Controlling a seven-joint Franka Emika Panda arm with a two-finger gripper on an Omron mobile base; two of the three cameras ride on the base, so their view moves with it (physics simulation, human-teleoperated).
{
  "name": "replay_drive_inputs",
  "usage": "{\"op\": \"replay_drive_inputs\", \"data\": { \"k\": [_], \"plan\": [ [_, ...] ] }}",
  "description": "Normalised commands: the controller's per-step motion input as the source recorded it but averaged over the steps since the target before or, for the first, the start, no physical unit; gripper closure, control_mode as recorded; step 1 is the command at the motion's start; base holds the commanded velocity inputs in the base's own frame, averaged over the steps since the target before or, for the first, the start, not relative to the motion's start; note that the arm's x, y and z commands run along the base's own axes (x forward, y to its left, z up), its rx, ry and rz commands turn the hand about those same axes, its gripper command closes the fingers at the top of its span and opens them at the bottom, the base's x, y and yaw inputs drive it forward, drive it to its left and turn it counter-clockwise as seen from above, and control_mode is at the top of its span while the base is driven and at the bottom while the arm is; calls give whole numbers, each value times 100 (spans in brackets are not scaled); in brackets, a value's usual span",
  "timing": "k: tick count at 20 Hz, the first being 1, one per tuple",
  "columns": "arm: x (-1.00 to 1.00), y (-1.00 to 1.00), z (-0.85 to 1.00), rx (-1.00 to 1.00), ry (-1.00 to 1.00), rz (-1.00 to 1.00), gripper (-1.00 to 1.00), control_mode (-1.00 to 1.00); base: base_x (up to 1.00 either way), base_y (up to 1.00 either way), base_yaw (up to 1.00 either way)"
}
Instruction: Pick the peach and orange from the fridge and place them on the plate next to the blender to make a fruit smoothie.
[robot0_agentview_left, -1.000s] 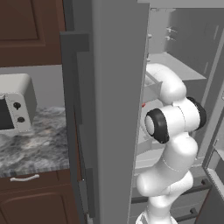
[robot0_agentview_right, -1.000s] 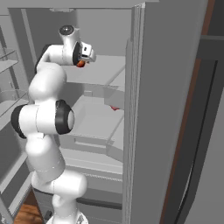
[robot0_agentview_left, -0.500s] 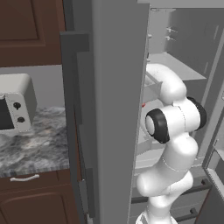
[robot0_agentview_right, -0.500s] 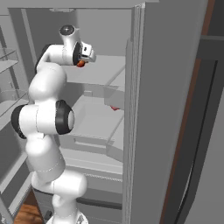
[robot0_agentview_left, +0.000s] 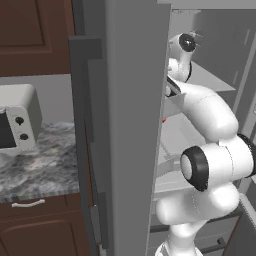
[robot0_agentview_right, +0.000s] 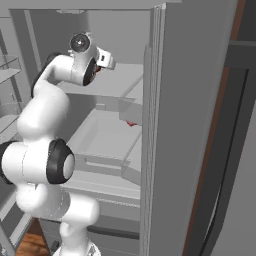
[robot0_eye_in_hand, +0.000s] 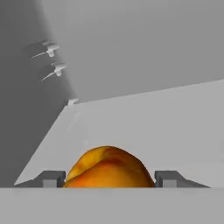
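The gripper has its two fingertips set close on either side of the peach, which sits between them against the pale shelf inside the fridge; whether the tips actually press the fruit I cannot tell. In the right base view the gripper reaches in over the upper shelf, a reddish bit of fruit just beside it. Left of the fridge, a toaster oven stands on the marbled counter.
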Motion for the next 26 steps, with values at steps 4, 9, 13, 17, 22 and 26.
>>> {"op": "replay_drive_inputs", "data": {
  "k": [4,9,13,17,22,26],
  "plan": [
    [-100,-51,73,5,-50,0,100,-100,0,0,0],
    [-100,-30,62,0,-15,-2,100,-100,0,0,0],
    [-100,-35,14,0,3,-5,100,-100,0,0,0],
    [-100,-30,9,0,25,-4,100,-100,0,0,0],
    [-100,-4,-41,-16,53,-1,100,-100,0,0,0],
    [-100,17,-97,-30,64,-1,100,-100,0,0,0]
  ]
}}
